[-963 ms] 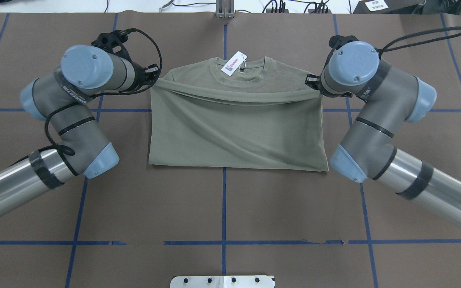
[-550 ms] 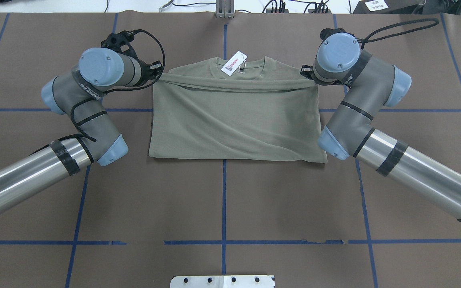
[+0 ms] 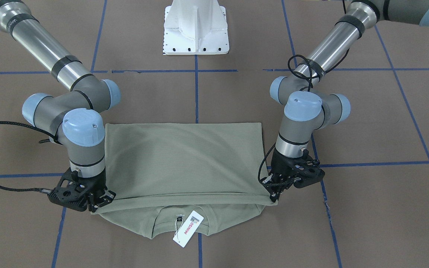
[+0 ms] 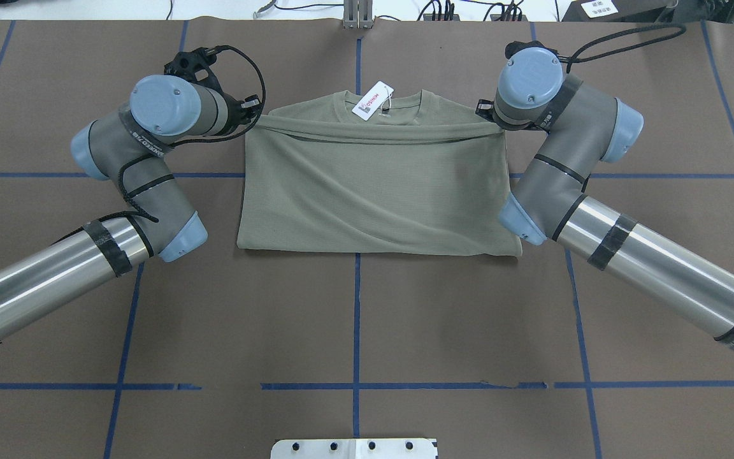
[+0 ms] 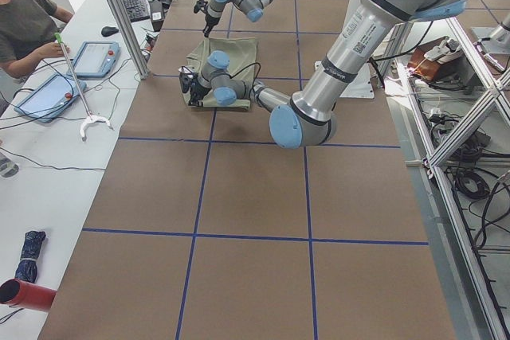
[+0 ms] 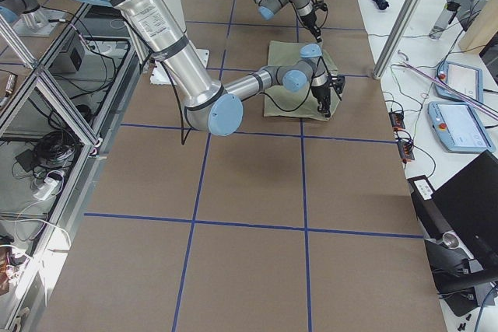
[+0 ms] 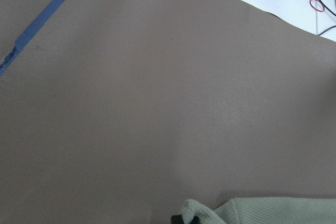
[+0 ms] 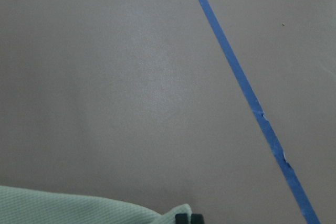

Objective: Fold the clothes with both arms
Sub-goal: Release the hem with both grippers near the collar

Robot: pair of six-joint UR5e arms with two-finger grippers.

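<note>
Left tool: clenched on one corner of the shirt's folded-over hem, low over the counter.
Right tool: clenched on the opposite corner, level with its partner.
Why held so: we pinch both corners at once so the hem runs straight and taut between them, which lets the lower half land squarely on the chest.
Shirt: mid-counter and doubled over, with the hem just short of the collar, where the white tag shows.
Fabric: olive fine knit, soft, with shallow diagonal ripples. We judge it would sag without tension.
Counter: matte brown sheet crossed by blue tape lines.
</note>
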